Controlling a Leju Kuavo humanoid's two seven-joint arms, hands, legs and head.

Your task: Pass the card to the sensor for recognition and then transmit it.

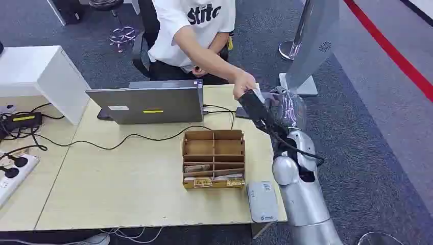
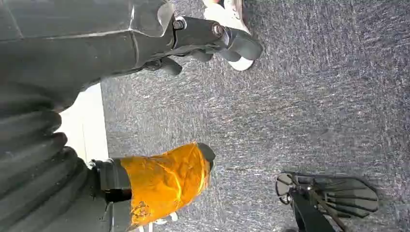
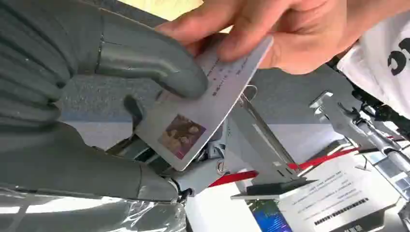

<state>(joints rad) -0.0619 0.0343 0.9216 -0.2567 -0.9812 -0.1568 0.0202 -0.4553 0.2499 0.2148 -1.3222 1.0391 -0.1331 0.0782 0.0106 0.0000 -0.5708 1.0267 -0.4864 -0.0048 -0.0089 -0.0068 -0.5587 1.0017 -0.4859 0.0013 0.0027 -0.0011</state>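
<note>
While the card [image 3: 203, 108] is sitting pinched between the thumb and fingers of the right hand [image 3: 96, 96], a person's hand [image 3: 270, 29] is gripping its far edge. On the table [image 1: 127, 189], the hand-off is happening at two o'clock from the wooden organizer [image 1: 214, 158], with the sensor [image 1: 262, 200] at five o'clock. The left hand [image 2: 72, 96] is hanging over carpet, fingers open on nothing.

The card [image 3: 203, 106] was pale grey with a brownish photo; the shirt [image 1: 196, 25] white, lettered black; the carpet [image 1: 357, 143] dark grey.
</note>
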